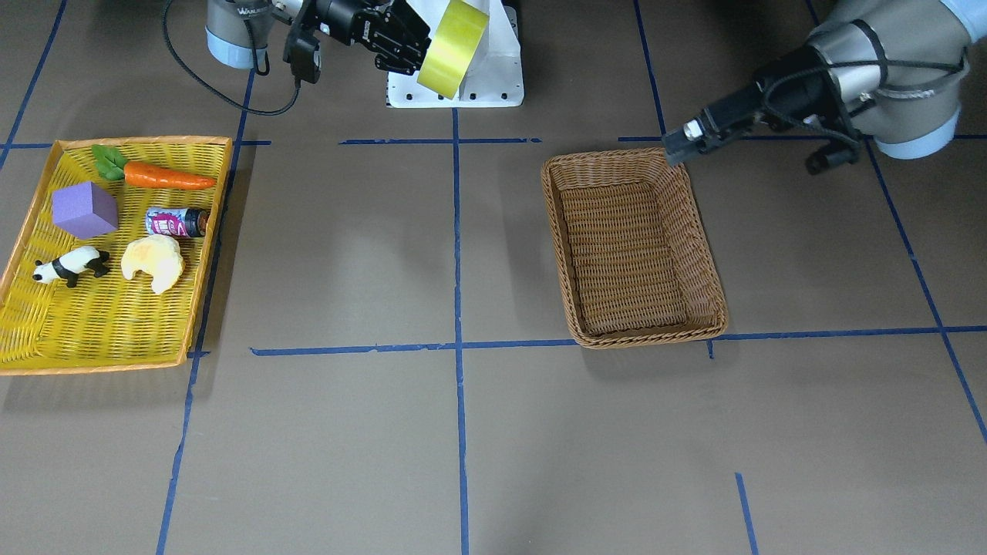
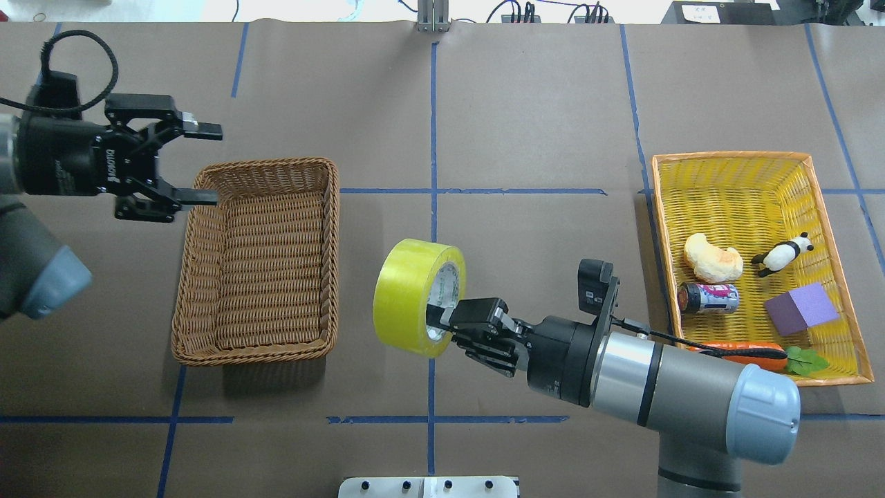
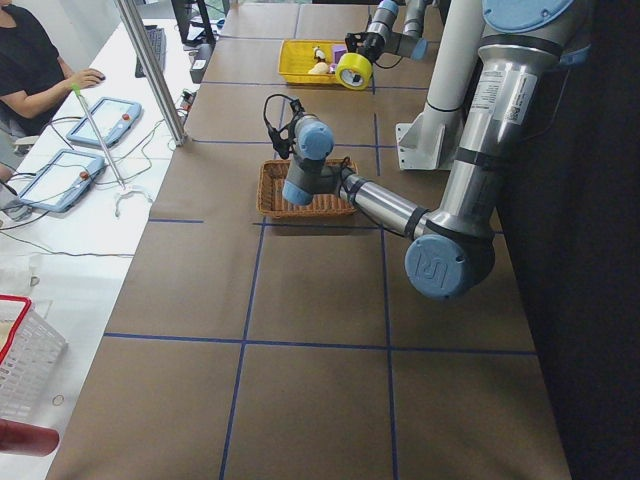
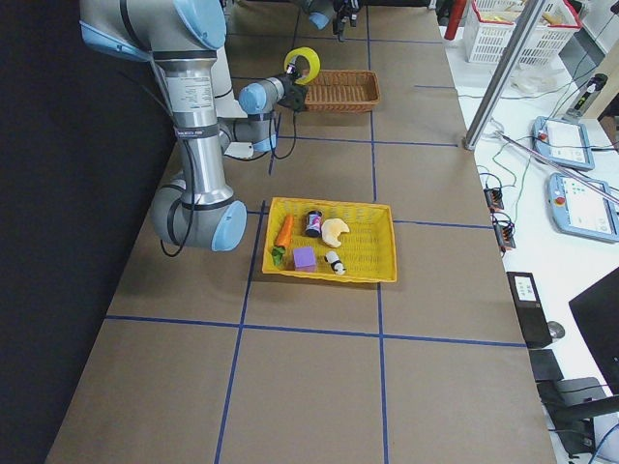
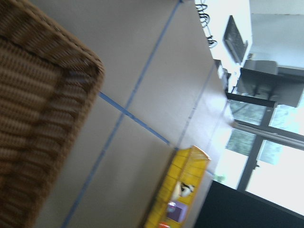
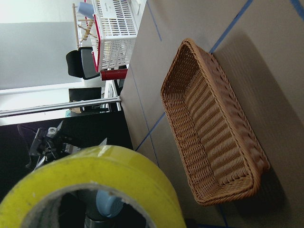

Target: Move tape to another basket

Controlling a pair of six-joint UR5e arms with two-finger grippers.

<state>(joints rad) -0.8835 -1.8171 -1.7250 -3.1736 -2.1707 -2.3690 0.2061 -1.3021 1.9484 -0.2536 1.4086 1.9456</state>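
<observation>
My right gripper (image 2: 442, 319) is shut on the tape (image 2: 413, 296), a wide yellow-green roll with a white-grey core, and holds it in the air between the two baskets. The tape also shows in the front view (image 1: 453, 48) and fills the bottom of the right wrist view (image 6: 95, 187). The brown wicker basket (image 2: 200, 290) stands empty to the tape's left; it shows in the front view (image 1: 705, 270) and right wrist view (image 6: 213, 128). My left gripper (image 2: 207, 163) is open and empty, level with the basket's far left corner.
A shallow yellow tray (image 2: 836, 214) with an orange rim sits at the right. It holds a croissant toy (image 2: 711, 258), a panda figure (image 2: 783, 254), a small can (image 2: 706, 297), a purple cube (image 2: 800, 308) and a carrot (image 2: 743, 353). Blue tape lines cross the brown table.
</observation>
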